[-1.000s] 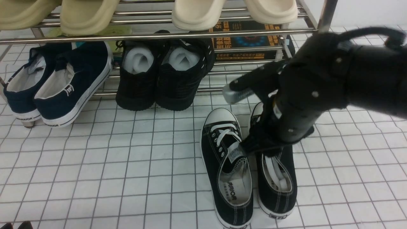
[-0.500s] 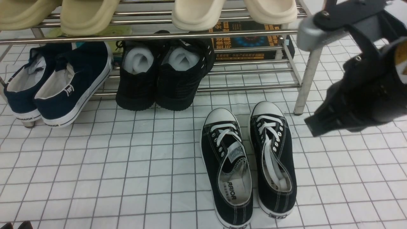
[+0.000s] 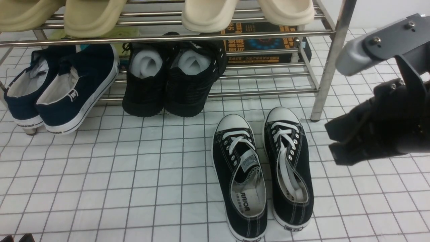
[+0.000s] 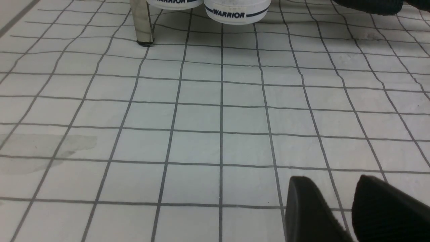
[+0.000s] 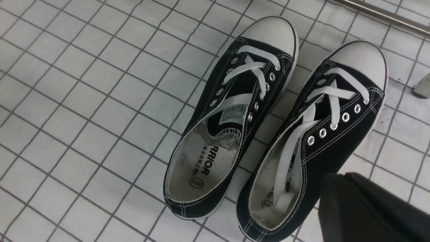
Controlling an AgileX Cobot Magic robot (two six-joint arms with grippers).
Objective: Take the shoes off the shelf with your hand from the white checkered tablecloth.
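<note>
Hand [image 3: 331, 142] pinched shut, gripping nothing, hovering just right of the shoes [image 3: 262, 174]. Pair sits side by side on the white checkered tablecloth [image 3: 100, 174], before the shelf [image 3: 327, 67].

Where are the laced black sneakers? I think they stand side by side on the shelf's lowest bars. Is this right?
Not on the bars: the shoes stand side by side on the white checkered tablecloth, before the shelf. The front view shows it.
</note>
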